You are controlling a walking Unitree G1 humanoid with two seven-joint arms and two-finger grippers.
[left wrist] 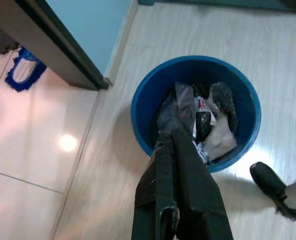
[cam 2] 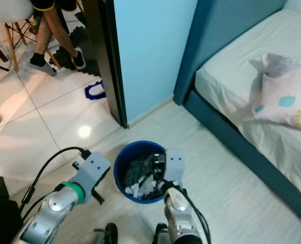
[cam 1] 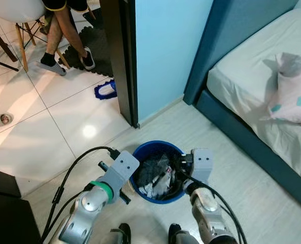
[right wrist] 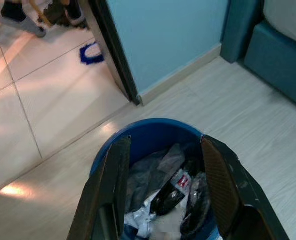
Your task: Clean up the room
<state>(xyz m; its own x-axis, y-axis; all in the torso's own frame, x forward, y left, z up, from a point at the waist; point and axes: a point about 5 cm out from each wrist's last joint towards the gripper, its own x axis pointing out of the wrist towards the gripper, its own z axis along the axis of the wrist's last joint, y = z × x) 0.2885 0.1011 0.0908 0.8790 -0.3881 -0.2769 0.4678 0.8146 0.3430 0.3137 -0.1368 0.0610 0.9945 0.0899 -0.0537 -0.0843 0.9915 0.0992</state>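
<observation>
Blue bin sits on the pale wood-look floor at 6 o'clock in the head views, just in front of the robot's feet. It is packed with trash: grey plastic bags, dark wrappers, white crumpled paper, one wrapper with red print.

Left end effector hangs over the bin's near rim on the left side; fingers pressed together, narrow, nothing between them, tips reaching over the grey bag. Green band on the left wrist, black cable looping off it.

Right end effector hangs above the bin on its right side, fingers spread wide, empty; the trash shows through the gap between them.

Dark door frame at 12 o'clock from the bin, light blue wall just right of it. Bed with teal base and white sheet at 2 o'clock, patterned pillow lying on it near the right edge. White glossy tiles at 10 o'clock, beyond the doorway. Blue slipper on the tiles beside the door frame. A person's legs at 11 o'clock, seated by a white chair, one foot in a dark shoe, the other in a grey shoe. Dark furniture corner at 8 o'clock.
</observation>
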